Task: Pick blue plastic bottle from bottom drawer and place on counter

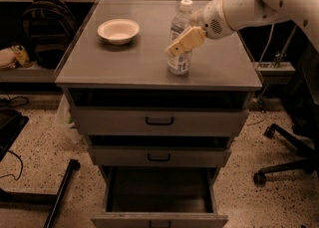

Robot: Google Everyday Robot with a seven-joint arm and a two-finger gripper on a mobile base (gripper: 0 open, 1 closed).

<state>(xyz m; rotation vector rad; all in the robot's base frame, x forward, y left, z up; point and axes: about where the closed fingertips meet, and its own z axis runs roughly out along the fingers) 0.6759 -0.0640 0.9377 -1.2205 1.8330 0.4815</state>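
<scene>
The blue plastic bottle [179,63], clear with a white cap and a pale label band, stands upright on the counter [124,65], right of its middle. My gripper [177,46] reaches in from the upper right and is open at the bottle's middle. One tan finger [185,41] lies across the bottle's front; the other is hidden behind it. The bottle's base rests on the counter. The bottom drawer [159,220] is pulled out below, and its dark inside looks bare.
A white bowl [118,30] sits on the counter's back left. Two shallower drawers with black handles [159,121] are partly open. An office chair base [281,155] stands on the floor at right; a black bar [61,197] lies at left. A backpack [47,28] sits on the left shelf.
</scene>
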